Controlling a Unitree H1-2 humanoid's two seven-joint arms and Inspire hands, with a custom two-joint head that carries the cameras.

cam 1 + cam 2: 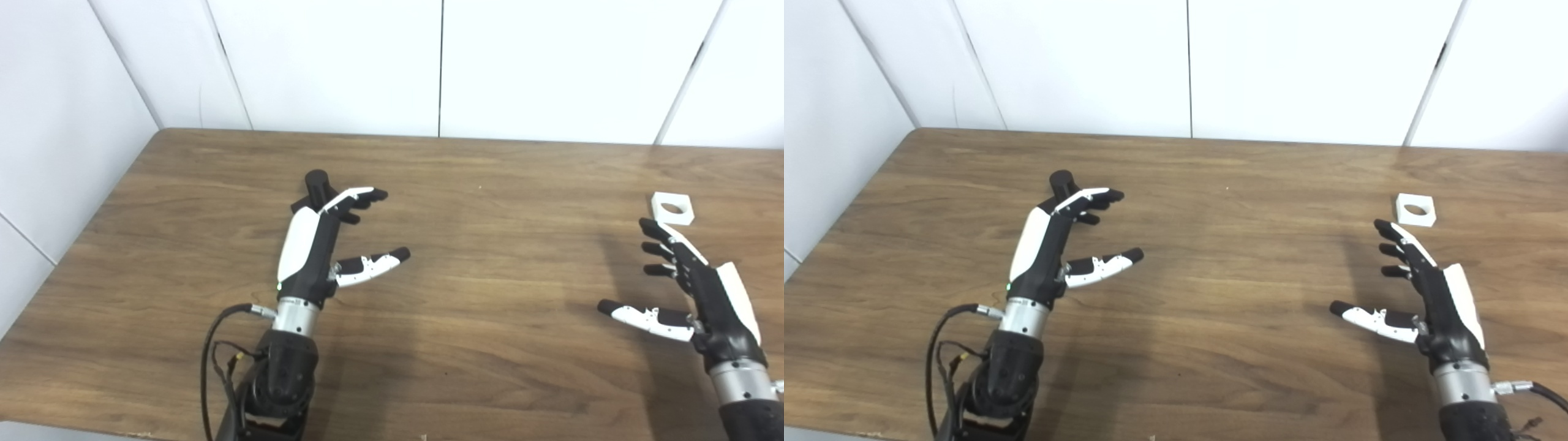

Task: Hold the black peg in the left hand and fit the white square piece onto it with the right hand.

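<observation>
Two robot hands reach in over the near edge of the wooden tabletop (465, 343), both with fingers spread and holding nothing. The right robot hand (692, 285) hovers toward the near right corner, palm turned inward, its thumb (637, 315) pointing toward the middle of the tabletop and its fingers (658, 236) stretched toward the far edge. A dark cable loops beside the left forearm at the near edge. The left robot hand (318, 242) sits left of the tabletop's middle, palm facing right, thumb (373, 264) sticking out to the right and the other fingers (358, 199) lightly curled above it, well apart from the thumb.

Farther back, the black peg (316, 187) stands upright on its flat base just behind the left robot hand's fingers; from these views I cannot tell whether the fingers touch it, but they are not wrapped around it. On the right side, the white square piece (672, 207) lies flat on the tabletop with its round hole facing up, just beyond the right robot hand's fingertips and apart from them. It is well away from the peg, across the width of the tabletop. White wall panels rise behind the far edge.
</observation>
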